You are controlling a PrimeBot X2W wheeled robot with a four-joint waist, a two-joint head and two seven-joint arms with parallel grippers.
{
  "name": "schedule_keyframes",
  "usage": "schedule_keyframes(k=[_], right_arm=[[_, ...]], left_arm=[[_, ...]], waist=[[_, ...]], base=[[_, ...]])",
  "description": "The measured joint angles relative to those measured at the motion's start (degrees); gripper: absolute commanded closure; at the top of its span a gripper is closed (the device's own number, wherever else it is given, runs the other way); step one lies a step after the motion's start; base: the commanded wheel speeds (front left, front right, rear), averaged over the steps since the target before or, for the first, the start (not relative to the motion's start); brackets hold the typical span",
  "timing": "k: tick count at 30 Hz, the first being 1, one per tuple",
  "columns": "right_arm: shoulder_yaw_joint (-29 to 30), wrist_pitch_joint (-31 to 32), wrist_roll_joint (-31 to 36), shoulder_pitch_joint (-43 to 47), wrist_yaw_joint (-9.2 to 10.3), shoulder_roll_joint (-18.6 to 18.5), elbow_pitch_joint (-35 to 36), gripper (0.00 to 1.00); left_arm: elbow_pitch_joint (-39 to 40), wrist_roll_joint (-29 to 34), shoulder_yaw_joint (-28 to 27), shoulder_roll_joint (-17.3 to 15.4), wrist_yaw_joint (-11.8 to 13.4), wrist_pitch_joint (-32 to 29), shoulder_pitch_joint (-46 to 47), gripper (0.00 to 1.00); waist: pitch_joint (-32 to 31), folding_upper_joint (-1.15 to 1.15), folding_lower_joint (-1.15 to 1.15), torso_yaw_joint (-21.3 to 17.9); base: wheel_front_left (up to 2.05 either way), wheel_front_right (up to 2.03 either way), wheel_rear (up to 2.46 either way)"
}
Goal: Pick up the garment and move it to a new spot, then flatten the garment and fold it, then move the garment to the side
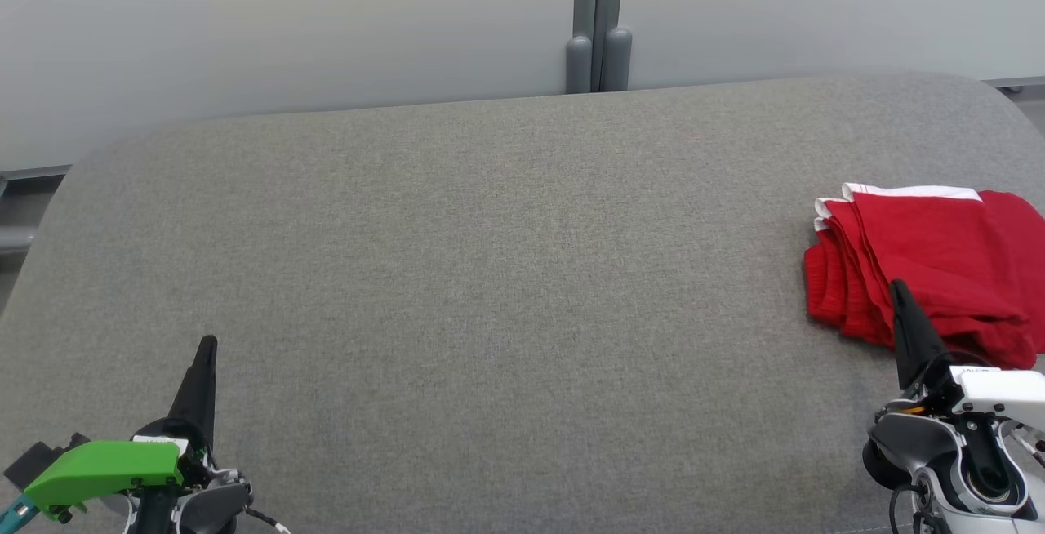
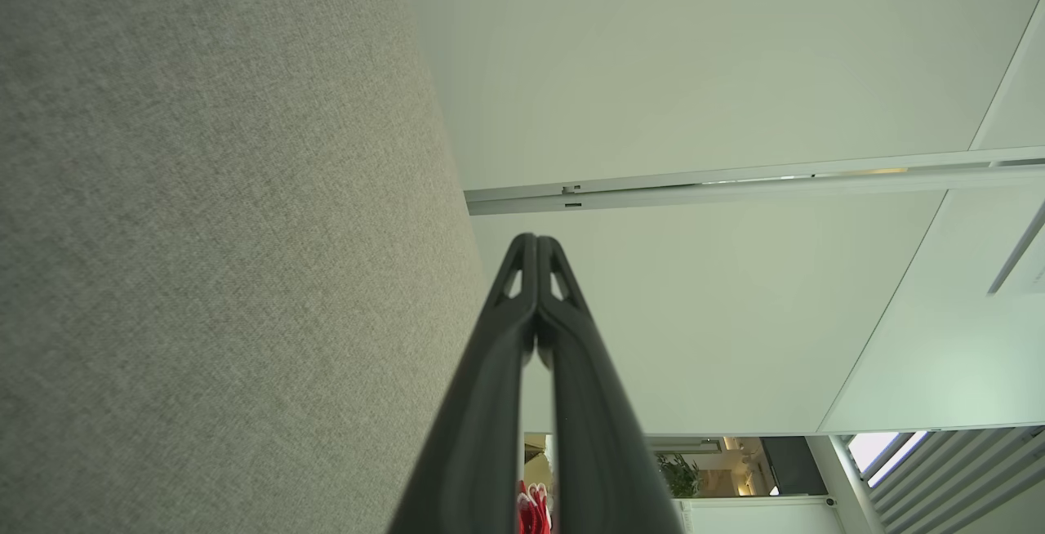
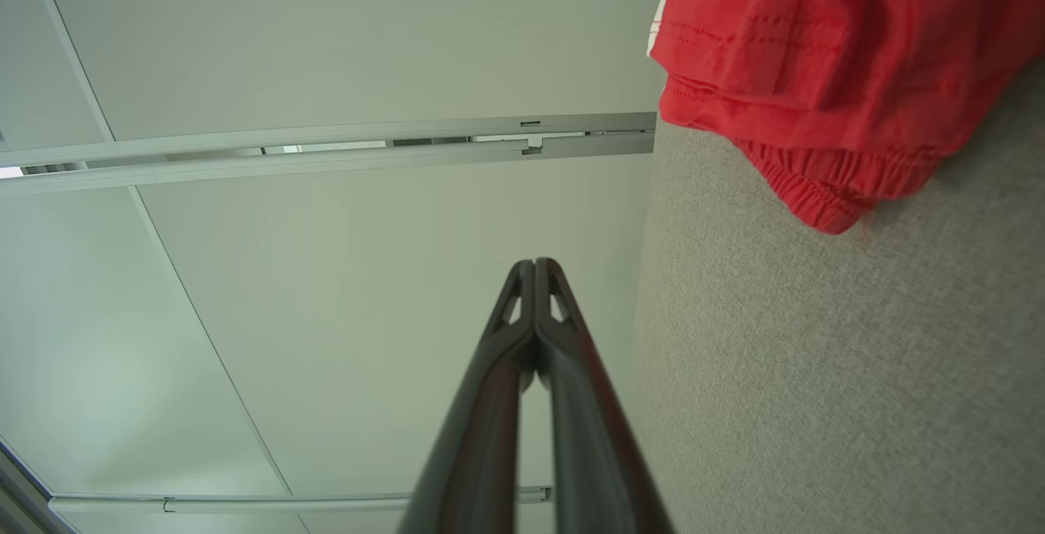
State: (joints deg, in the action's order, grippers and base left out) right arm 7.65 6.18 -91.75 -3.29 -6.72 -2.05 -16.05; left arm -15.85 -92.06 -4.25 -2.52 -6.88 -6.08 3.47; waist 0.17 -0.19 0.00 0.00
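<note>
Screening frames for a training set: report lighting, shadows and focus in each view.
Head view: soft, even light, no glare; the garment casts barely any shadow and the table goes soft at its far edge. Left wrist view: the left gripper is sharp at its tips; a window at the lower right is blown out. Right wrist view: the garment's stitching reads crisply.

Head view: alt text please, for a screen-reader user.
Folded red shorts with white trim lie at the right edge of a grey fabric-covered surface. The right gripper points at them from lower right, the left gripper sits at lower left; both pairs of jaws are shut and empty.
</note>
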Motion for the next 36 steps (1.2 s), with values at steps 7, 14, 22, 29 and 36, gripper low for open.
schedule_keyframes(k=[7, 14, 22, 29, 36], right_arm=[[0.01, 0.00, 0.00, 0.00, 0.00, 0.00, 0.00, 1.00], [0.01, 0.00, 0.00, 0.00, 0.00, 0.00, 0.01, 1.00], [0.01, 0.00, 0.00, 0.00, 0.00, 0.00, 0.01, 1.00], [0.01, 0.00, 0.00, 0.00, 0.00, 0.00, 0.01, 1.00], [0.01, 0.00, 0.00, 0.00, 0.00, 0.00, 0.01, 1.00]], left_arm=[[0.00, 0.00, -0.01, 0.00, 0.00, 0.00, 0.00, 1.00], [0.00, 0.00, -0.01, 0.00, 0.00, 0.00, 0.00, 1.00], [0.00, 0.00, -0.01, 0.00, 0.00, 0.00, 0.00, 1.00], [0.00, 0.00, -0.02, 0.01, 0.00, 0.00, 0.00, 1.00], [0.00, 0.00, -0.02, 0.01, 0.00, 0.00, 0.00, 1.00]], waist=[[0.00, 0.00, 0.00, 0.00], [0.00, 0.00, 0.00, 0.00], [0.00, 0.00, 0.00, 0.00], [0.00, 0.00, 0.00, 0.00], [0.00, 0.00, 0.00, 0.00]], base=[[0.00, 0.00, 0.00], [0.00, 0.00, 0.00], [0.00, 0.00, 0.00], [0.00, 0.00, 0.00], [0.00, 0.00, 0.00]])
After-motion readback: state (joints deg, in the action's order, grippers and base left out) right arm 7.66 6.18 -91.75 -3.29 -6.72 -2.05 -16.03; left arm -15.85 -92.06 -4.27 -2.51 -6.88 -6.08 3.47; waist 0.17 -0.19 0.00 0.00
